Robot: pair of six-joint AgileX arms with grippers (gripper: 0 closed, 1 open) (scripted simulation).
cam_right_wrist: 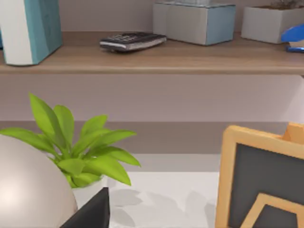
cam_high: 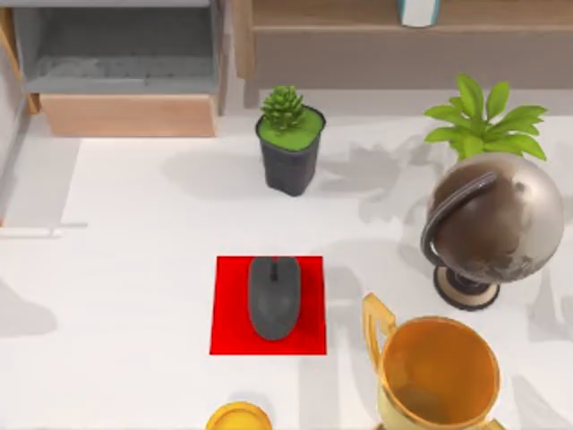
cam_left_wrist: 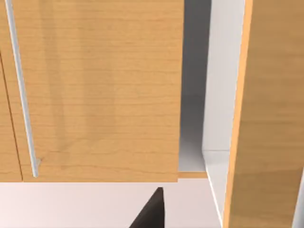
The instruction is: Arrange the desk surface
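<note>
The desk surface (cam_high: pixel 134 269) is a broad white top. At its middle a dark grey mouse (cam_high: pixel 273 296) lies on a small red mat (cam_high: pixel 228 336). A dark part of my left gripper (cam_left_wrist: pixel 152 211) hangs just above the white top, facing a wooden cabinet front (cam_left_wrist: pixel 99 95) with a metal handle (cam_left_wrist: pixel 21 95). A dark part of my right gripper (cam_right_wrist: pixel 92 211) shows beside the globe (cam_right_wrist: pixel 28 185) and a leafy plant (cam_right_wrist: pixel 80 152), facing the shelf (cam_right_wrist: pixel 156 59).
A potted succulent (cam_high: pixel 289 143) stands behind the mat. The globe (cam_high: pixel 488 224) and leafy plant (cam_high: pixel 483 121) are at the right, a gold trophy (cam_high: pixel 439 372) at the front right, a yellow round thing (cam_high: pixel 238 418) at the front edge. An open cabinet (cam_high: pixel 125 63) is at the back left.
</note>
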